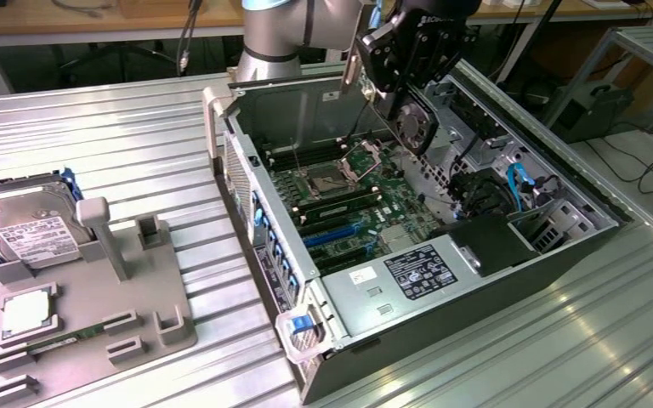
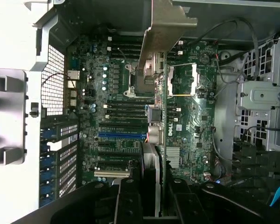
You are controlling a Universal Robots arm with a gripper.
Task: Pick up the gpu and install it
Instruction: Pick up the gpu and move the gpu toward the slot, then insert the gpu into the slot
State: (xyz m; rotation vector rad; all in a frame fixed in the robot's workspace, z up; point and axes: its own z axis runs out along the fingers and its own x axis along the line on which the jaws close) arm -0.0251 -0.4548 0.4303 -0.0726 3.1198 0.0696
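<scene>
Nearest on the surface (image 1: 530,357), at the exterior view's left, a tray (image 1: 133,297) carries a hard drive (image 1: 26,225). Beyond it the open case (image 1: 230,161) lies on its side, board (image 1: 349,195) exposed, blue slot (image 1: 332,234) unoccupied. Farthest, over the case's far end, the pincer (image 1: 404,85) stands narrow, clamped on the gpu (image 1: 414,127). The card hangs on edge with its bracket (image 1: 353,72) upright at one end, apparently clear of the board. Step judged: pick-up done, card positioned above the case, installation not yet made. Seating calls for the connector edge parallel to a slot, the bracket at the rear wall's openings, and a straight descent clear of the cables (image 1: 517,183).
</scene>
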